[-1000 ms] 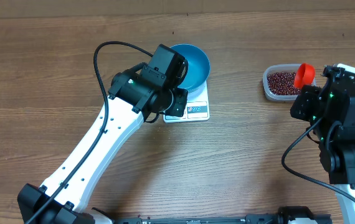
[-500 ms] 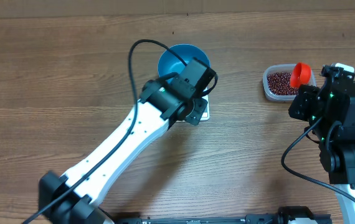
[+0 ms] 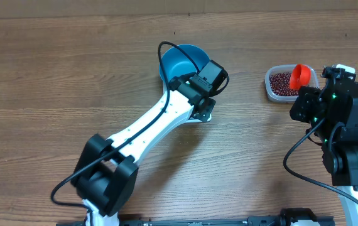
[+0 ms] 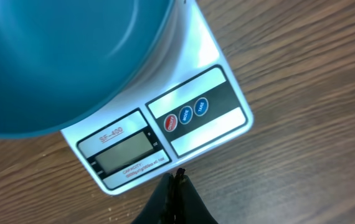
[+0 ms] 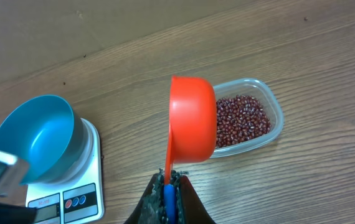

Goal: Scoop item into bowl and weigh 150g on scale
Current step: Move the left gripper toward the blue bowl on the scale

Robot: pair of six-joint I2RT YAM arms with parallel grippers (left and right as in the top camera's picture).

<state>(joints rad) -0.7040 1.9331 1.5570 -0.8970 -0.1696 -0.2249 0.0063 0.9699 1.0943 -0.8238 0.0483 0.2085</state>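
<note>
I see the left gripper [image 4: 176,178] with its jaws pressed fully together and nothing between them. Its tips hang just off the display edge of the scale [image 4: 197,118]; I cannot tell whether they touch it. The light-blue bowl [image 4: 59,56] sits on the scale's platform, and what I can see of its inside is bare.

The right gripper [image 5: 170,180] is clamped on the blue handle [image 5: 167,198] of the orange scoop [image 5: 191,118]. The cup is tipped on its side over the near rim of the clear tub [image 5: 276,116] (its hollow faces away from my wrist view, so I can't tell its contents). The beans [image 5: 243,119] lie heaped in that tub, well to the right of the scale on the wooden table [image 3: 53,75].
</note>
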